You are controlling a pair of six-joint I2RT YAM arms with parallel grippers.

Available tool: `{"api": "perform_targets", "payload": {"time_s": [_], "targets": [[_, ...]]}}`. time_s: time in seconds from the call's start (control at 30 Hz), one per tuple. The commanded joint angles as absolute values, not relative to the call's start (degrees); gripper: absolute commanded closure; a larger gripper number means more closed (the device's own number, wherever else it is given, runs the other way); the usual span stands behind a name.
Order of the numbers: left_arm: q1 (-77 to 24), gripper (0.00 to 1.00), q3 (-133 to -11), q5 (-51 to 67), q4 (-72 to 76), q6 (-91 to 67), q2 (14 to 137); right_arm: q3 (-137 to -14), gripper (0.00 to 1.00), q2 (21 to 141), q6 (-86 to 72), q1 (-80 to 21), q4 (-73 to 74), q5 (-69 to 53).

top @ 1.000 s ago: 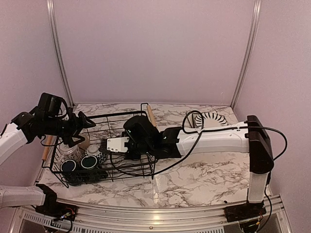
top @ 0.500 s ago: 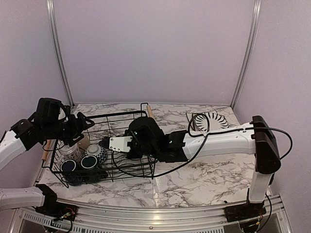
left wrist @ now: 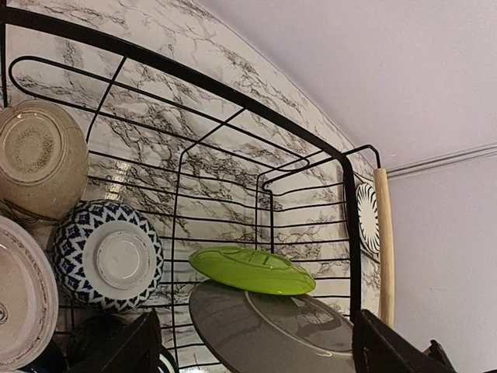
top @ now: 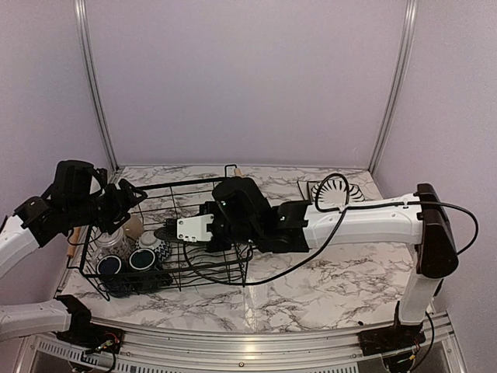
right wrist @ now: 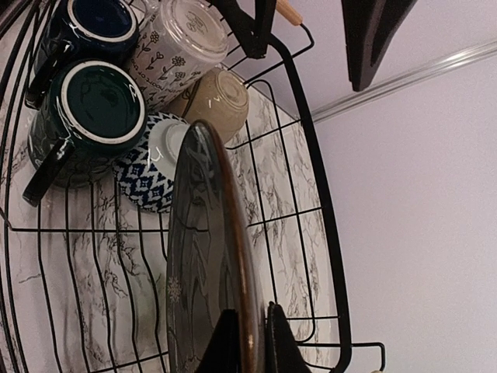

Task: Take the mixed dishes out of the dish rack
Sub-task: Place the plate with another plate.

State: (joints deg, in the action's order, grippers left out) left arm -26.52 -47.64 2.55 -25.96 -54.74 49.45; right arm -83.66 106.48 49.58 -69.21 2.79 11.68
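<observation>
The black wire dish rack [top: 194, 186] stands at the left of the table. My right gripper [right wrist: 252, 342] is shut on the rim of the grey round deer plate [right wrist: 206, 256] and holds it on edge inside the rack. In the left wrist view the lime-green plate [left wrist: 252, 270] lies against the grey plate [left wrist: 287, 334]. A dark-blue mug, a dark-green mug, a patterned mug [right wrist: 182, 35], a tan mug [right wrist: 217, 97] and a blue-and-white patterned bowl [right wrist: 151, 167] fill the rack's left end. My left gripper [top: 130, 194] is open and empty above the rack's left end.
A black-and-white striped plate [top: 335, 192] lies on the marble table at the back right, outside the rack. The rack's wooden handle [left wrist: 382, 241] runs along its right short side. My right arm [top: 349, 221] stretches across the table's middle.
My right arm has drawn the held grey plate a little to the right and up inside the rack. My left gripper has shifted slightly left.
</observation>
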Motion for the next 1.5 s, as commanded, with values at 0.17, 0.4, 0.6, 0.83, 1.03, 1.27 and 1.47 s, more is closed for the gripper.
{"api": "perform_targets", "payload": {"time_s": [0.17, 0.4, 0.6, 0.83, 1.03, 1.27, 1.47], "targets": [[-26.6, 0.11, -48.5, 0.3, -25.6, -53.2, 48.8, -88.0, 1.0, 101.1, 49.5, -69.1, 1.4, 10.3], [-26.6, 0.1, -48.5, 0.3, -25.6, -52.8, 48.8, -87.2, 1.0, 99.0, 48.7, -69.1, 3.2, 9.8], [-26.6, 0.1, -47.9, 0.4, -24.8, -53.0, 48.9, -84.8, 1.0, 101.4, 50.7, -69.1, -8.3, 20.6], [-26.6, 0.1, -48.0, 0.3, -25.0, -53.1, 48.1, -86.0, 1.0, 103.0, 51.4, -68.5, -8.8, 18.2], [-26.6, 0.1, -47.8, -1.5, -25.5, -52.8, 47.5, -84.4, 1.0, 99.7, 48.7, -68.5, -7.8, 16.1], [-26.7, 0.09, -48.2, -2.0, -25.2, -52.2, 47.8, -84.8, 1.0, 93.3, 41.4, -68.8, -6.8, 16.2], [-26.6, 0.09, -48.2, -1.1, -24.0, -52.2, 48.8, -84.1, 1.0, 88.1, 33.5, -66.6, -7.3, 15.7]]}}
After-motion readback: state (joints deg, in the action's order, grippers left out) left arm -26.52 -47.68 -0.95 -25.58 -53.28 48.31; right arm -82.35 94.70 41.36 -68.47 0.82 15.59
